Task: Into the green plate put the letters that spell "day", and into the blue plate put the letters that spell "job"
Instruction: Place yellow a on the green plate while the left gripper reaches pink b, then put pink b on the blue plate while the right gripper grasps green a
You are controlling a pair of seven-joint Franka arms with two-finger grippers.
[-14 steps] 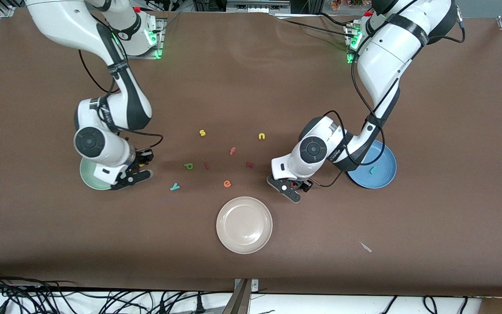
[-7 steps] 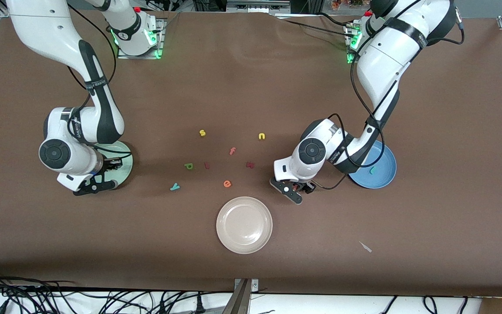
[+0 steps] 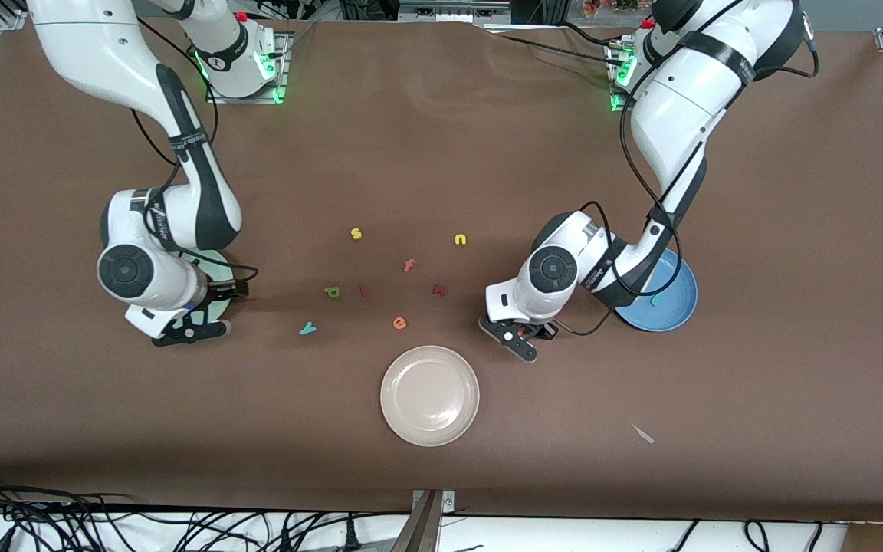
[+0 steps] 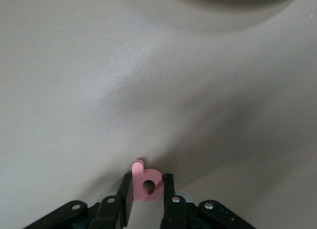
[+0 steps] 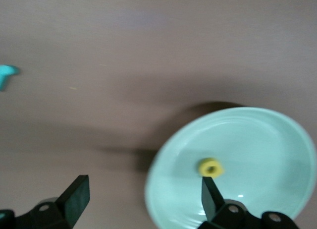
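In the right wrist view the yellow "a" lies in the green plate. My right gripper hangs open over that plate's rim, empty. My left gripper is low at the table between the cream plate and the blue plate, shut on the pink "b". A teal "j" lies in the blue plate. The green "d" and teal "y" lie on the table mid-way between the arms; the "y" also shows in the right wrist view.
A cream plate sits nearest the front camera. Loose letters lie mid-table: yellow "s", yellow "n", pink "f", orange "e" and two small red pieces. A pale scrap lies near the front edge.
My right gripper swung out over the green plate, opened and came back a little; the yellow "a" now lies in the plate. My left gripper closed on the "b".
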